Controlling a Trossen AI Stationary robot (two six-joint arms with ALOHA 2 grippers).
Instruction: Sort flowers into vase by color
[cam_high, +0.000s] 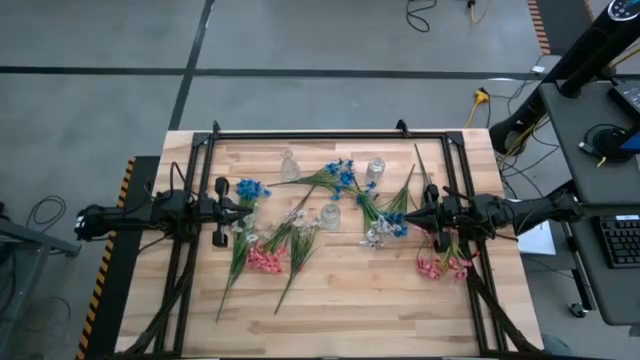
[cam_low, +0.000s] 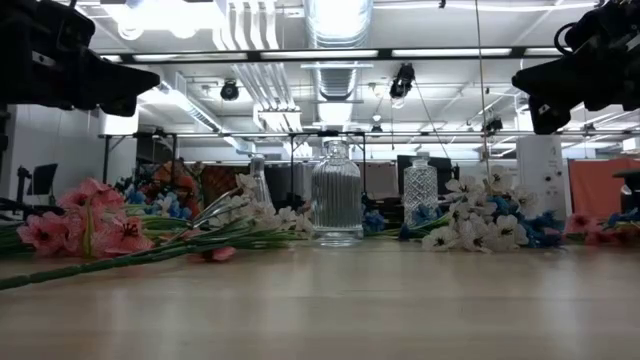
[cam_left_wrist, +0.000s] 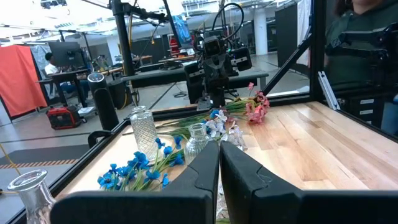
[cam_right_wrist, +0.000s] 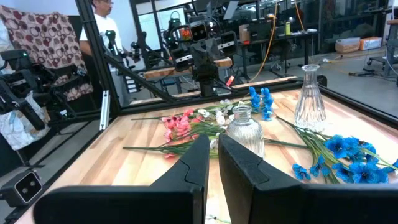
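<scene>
Flowers (cam_high: 300, 225) strewn mid-tabletop look light and floppy; grasp thin stems. Both pincers (cam_high: 238, 211) (cam_high: 415, 217) pressed together, empty.

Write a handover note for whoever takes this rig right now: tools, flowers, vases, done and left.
Left tool: shut, empty, raised over the table's left side.
Right tool: shut, empty, raised over the right side.
Three clear glass vases stand mid-table, all empty.
Blue-blossom sprays lie near the centre and rear; another blue cluster is by the left tool.
Pink-blossom sprays lie front left, more pink front right.
White-blossom sprays lie among them.
Done: nothing sorted.
Left: every spray still needs to go into a vase by colour.
</scene>
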